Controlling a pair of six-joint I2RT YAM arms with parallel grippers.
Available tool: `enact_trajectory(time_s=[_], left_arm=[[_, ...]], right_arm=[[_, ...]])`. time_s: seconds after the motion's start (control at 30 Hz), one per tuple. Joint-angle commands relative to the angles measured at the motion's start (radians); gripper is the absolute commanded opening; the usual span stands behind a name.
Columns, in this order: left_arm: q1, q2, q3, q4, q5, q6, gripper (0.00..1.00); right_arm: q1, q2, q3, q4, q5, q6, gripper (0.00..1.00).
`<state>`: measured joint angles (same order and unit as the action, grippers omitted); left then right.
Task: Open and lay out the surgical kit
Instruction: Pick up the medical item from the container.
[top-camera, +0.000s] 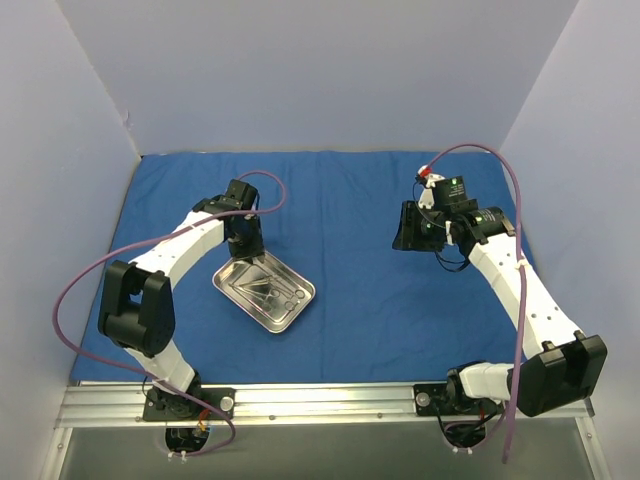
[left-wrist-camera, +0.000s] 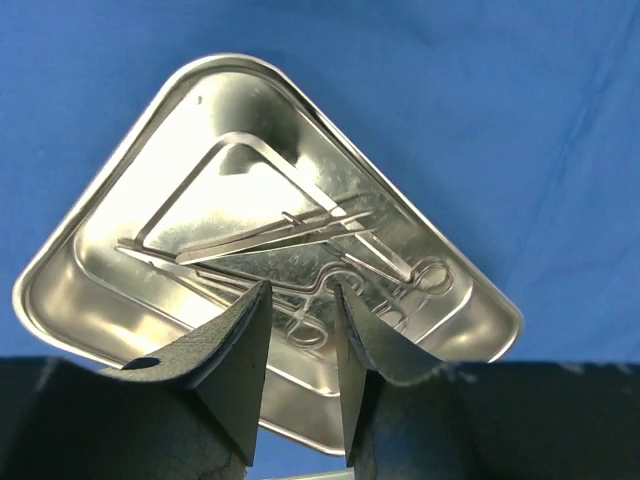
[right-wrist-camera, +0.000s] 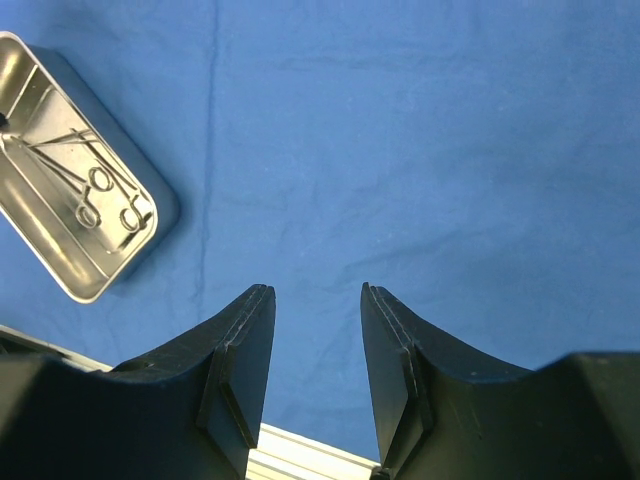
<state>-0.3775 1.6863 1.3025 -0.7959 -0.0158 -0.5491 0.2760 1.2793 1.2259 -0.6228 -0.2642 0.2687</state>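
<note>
The blue cloth wrap (top-camera: 360, 200) lies spread flat over the table. On it, left of centre, sits the shiny steel tray (top-camera: 290, 310), turned diagonally, with thin scissor-like instruments (top-camera: 268, 290) lying inside. My left gripper (top-camera: 245, 245) hovers at the tray's far corner. In the left wrist view it (left-wrist-camera: 300, 290) is open over the tray (left-wrist-camera: 230, 100), nothing between the fingers, the instruments (left-wrist-camera: 330, 250) just beyond the tips. My right gripper (top-camera: 408, 228) hangs open over bare cloth (right-wrist-camera: 400, 120) on the right. In its view the gripper (right-wrist-camera: 315, 290) is empty and the tray (right-wrist-camera: 60, 270) with the instruments (right-wrist-camera: 95, 185) shows at upper left.
Pale walls close in the table at the back and on both sides. An aluminium rail (top-camera: 320, 400) runs along the near edge, carrying both arm bases. Purple cables (top-camera: 80, 280) loop out from each arm.
</note>
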Motion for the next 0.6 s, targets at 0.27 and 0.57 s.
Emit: enact_trajectory(time_s=[0.27, 0.57], left_arm=[[-0.001, 0.064, -0.002, 0.044, 0.085, 0.349, 0.37], [-0.004, 0.073, 0.003, 0.053, 0.158, 0.517, 0.39]], right_arm=[[0.003, -0.012, -0.009, 0.043, -0.035, 0.021, 0.4], [0.002, -0.02, -0.014, 0.046, -0.032, 0.021, 0.4]])
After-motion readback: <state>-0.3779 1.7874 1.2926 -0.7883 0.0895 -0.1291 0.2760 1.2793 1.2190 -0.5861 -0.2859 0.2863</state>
